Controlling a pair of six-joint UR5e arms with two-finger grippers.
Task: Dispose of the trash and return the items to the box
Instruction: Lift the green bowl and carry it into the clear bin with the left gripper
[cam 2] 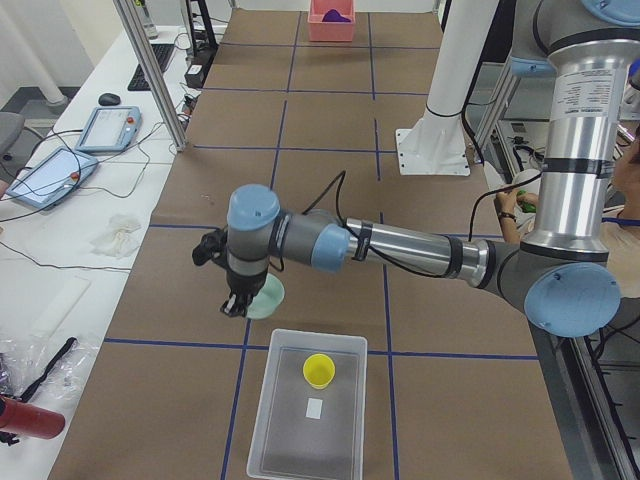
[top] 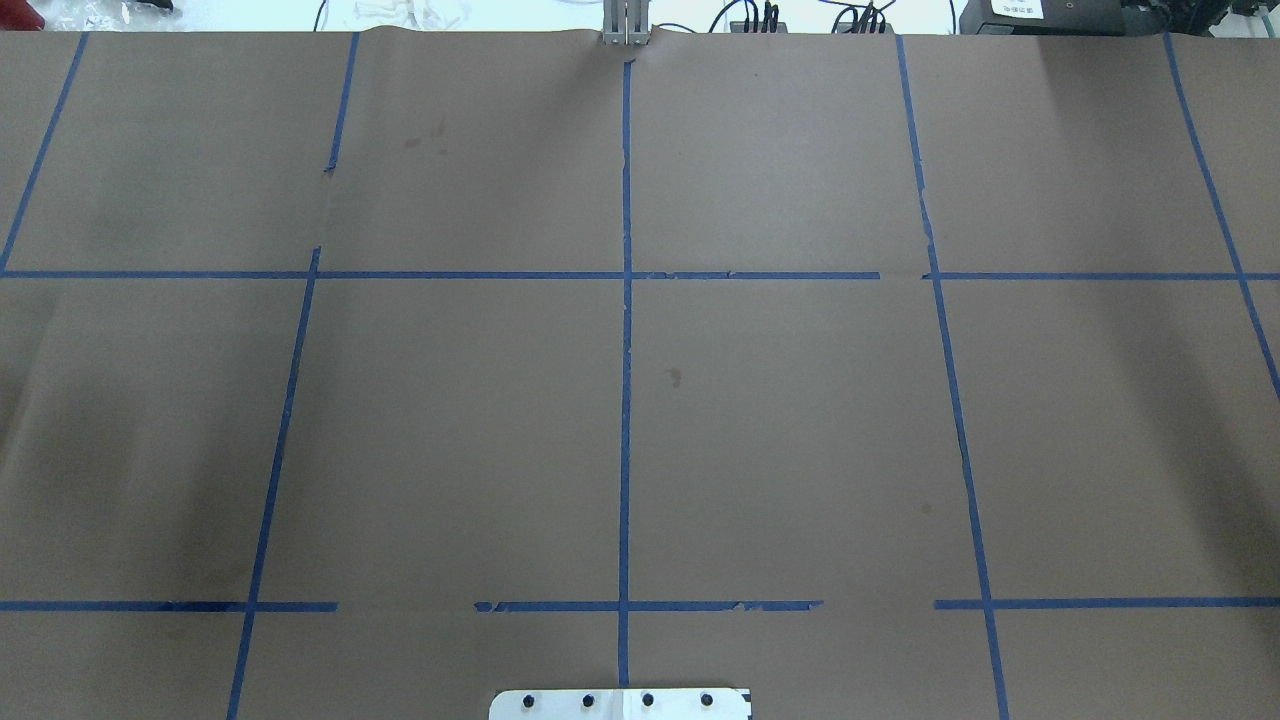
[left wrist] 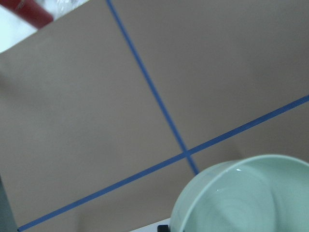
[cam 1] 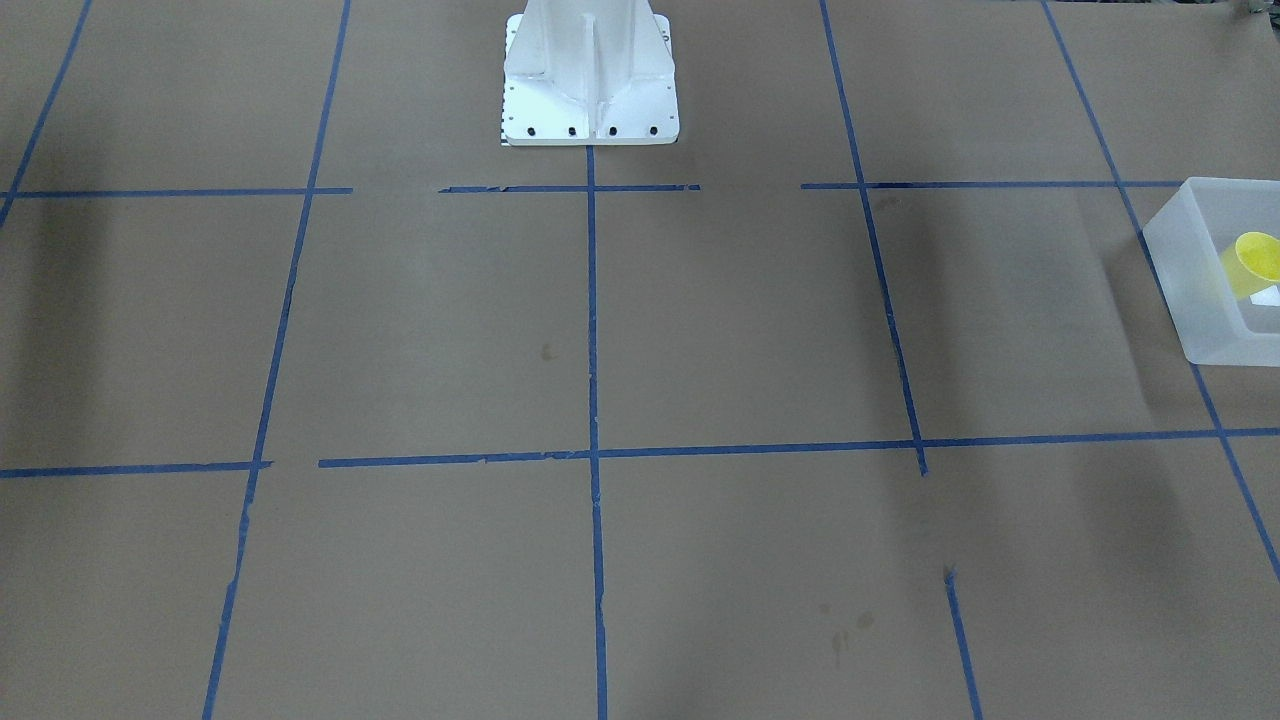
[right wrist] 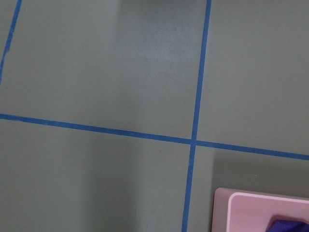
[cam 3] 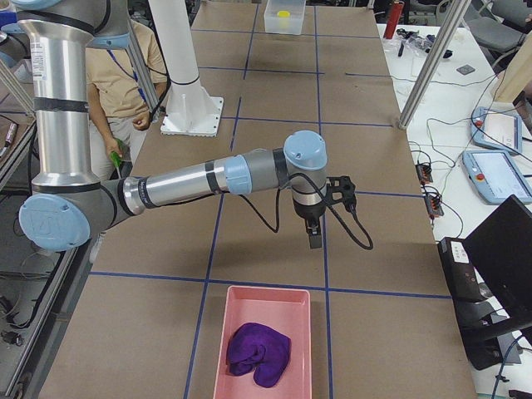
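The frosted white box (cam 2: 268,440) stands on the table near the camera in the exterior left view, with the yellow cup (cam 2: 319,370) and a white label (cam 2: 314,408) inside. The box (cam 1: 1195,290) and cup (cam 1: 1260,262) also show at the front view's right edge. The mint-green bowl (cam 2: 268,297) is just beyond the box, right beside my left gripper (cam 2: 233,308). It fills the lower right of the left wrist view (left wrist: 241,198). The left gripper is shut. My right gripper (cam 3: 314,241) hangs over bare table; I cannot tell its state.
A pink tray (cam 3: 241,312) with a purple cloth (cam 3: 259,353) sits at the table's right end, and its corner shows in the right wrist view (right wrist: 260,212). The white pedestal base (cam 1: 590,100) stands mid-table at the robot's side. Tablets and cables lie on a side bench (cam 2: 110,125).
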